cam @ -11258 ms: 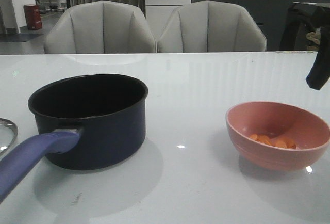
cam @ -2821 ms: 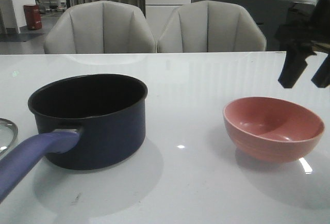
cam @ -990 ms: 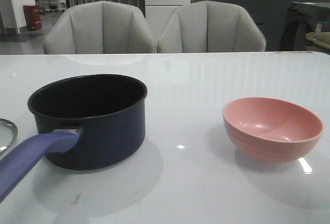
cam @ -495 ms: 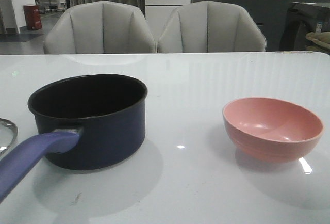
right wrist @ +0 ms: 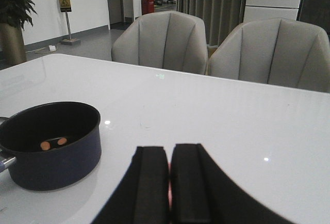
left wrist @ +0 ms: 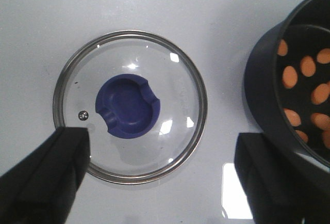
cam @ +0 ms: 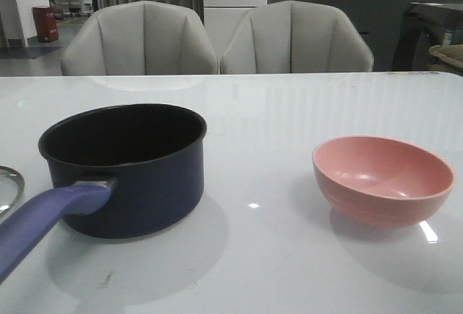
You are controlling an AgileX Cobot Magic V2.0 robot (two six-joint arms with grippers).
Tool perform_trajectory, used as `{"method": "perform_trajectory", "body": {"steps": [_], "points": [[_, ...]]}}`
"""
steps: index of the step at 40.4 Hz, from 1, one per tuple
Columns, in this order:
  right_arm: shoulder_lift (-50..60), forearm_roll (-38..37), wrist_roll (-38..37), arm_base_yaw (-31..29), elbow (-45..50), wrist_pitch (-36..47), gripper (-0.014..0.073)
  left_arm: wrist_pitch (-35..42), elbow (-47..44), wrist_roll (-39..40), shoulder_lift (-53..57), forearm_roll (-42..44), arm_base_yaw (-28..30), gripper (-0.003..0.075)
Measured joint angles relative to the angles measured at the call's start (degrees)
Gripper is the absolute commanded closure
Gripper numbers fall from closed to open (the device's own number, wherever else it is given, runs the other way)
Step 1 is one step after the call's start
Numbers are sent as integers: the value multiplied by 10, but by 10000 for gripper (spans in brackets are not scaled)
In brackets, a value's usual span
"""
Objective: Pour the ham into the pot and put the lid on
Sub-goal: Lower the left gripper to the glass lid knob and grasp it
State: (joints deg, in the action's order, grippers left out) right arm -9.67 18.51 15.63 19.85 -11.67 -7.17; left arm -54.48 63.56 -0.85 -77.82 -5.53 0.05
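One pot (cam: 130,166) aiming its handle toward the camera's near-left, ham (left wrist: 304,87) lying inside, lid (left wrist: 130,107) resting knob-up, seemingly flat, beneath the spread-wide, empty left gripper (left wrist: 154,180), right gripper (right wrist: 169,190) pressing closed, empty.

Pink bowl (cam: 383,179) upright and empty on the white counter (cam: 289,111); two grey chairs (cam: 217,39) behind; potted plant (right wrist: 14,20) beyond.

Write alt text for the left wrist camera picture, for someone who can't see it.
A round glass lid with a steel rim and blue knob lies flat on the white table, framed between the open left gripper and its two dark fingers. Beside it, apart from the lid, stands a dark pot holding orange ham pieces.
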Motion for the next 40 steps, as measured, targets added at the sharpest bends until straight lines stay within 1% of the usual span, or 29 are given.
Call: {"method": "perform_trajectory", "body": {"steps": [8,18,24,33,40], "points": [[0,0,1,0,0,0,408,-16,49,0,-100,3,1,104],[0,0,1,0,0,0,408,-65,116,0,-203,8,1,104],[0,0,1,0,0,0,408,-78,135,0,-235,12,5,104],[0,0,1,0,0,0,408,-103,136,-2,-258,16,28,104],[0,0,1,0,0,0,408,-108,136,-5,-277,19,32,104]]}}
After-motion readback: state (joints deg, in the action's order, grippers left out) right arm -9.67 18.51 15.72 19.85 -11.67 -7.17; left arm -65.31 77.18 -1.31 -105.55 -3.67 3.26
